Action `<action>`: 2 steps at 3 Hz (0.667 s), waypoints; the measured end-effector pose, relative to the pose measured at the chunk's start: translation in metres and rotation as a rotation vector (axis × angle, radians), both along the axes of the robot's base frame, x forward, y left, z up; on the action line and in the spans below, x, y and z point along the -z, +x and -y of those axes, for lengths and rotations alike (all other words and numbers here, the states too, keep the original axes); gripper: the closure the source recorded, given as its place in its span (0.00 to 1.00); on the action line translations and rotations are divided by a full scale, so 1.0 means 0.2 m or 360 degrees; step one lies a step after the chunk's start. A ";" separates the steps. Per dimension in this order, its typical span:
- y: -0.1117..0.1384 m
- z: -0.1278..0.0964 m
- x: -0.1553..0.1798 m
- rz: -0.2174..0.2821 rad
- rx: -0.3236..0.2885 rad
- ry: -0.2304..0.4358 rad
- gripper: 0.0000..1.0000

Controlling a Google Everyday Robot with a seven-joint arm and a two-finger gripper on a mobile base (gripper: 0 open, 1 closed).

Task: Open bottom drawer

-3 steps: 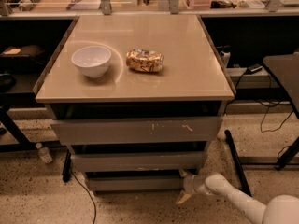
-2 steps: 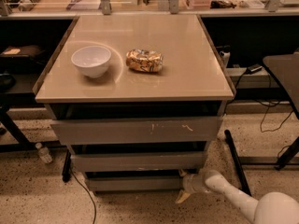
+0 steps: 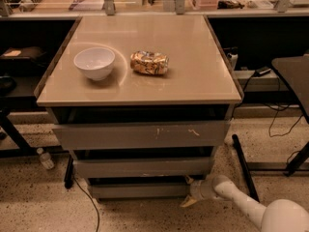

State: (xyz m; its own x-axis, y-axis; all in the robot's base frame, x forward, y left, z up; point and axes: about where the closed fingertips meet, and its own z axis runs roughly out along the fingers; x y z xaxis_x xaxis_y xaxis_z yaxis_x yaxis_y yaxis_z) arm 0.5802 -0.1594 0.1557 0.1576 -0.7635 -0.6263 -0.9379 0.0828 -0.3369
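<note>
The bottom drawer [image 3: 137, 189] is the narrowest grey front, lowest under the table, below the mid-width front [image 3: 142, 167] and the widest scratched front [image 3: 140, 135]. Its front sticks out only slightly. My gripper [image 3: 189, 191] is at the drawer's right end, low near the floor, with my white arm [image 3: 246, 208] coming in from the lower right. One pale fingertip [image 3: 187, 202] points down toward the floor below the drawer's corner.
A white bowl [image 3: 94, 62] and a crumpled snack bag [image 3: 149, 63] lie on the beige tabletop [image 3: 193, 76]. A small bottle [image 3: 45, 158] stands on the floor at left. A black cable [image 3: 89, 202] runs on the floor. A black table leg [image 3: 244, 166] is right.
The arm's near end has shifted slightly in the lower right corner. The gripper stays at the bottom drawer's right end, and the drawer has not visibly moved.
</note>
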 end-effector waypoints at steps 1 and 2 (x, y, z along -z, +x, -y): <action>0.00 0.00 0.00 0.0000 0.0000 0.0000 0.43; 0.01 0.00 -0.04 0.0000 0.0000 0.0000 0.66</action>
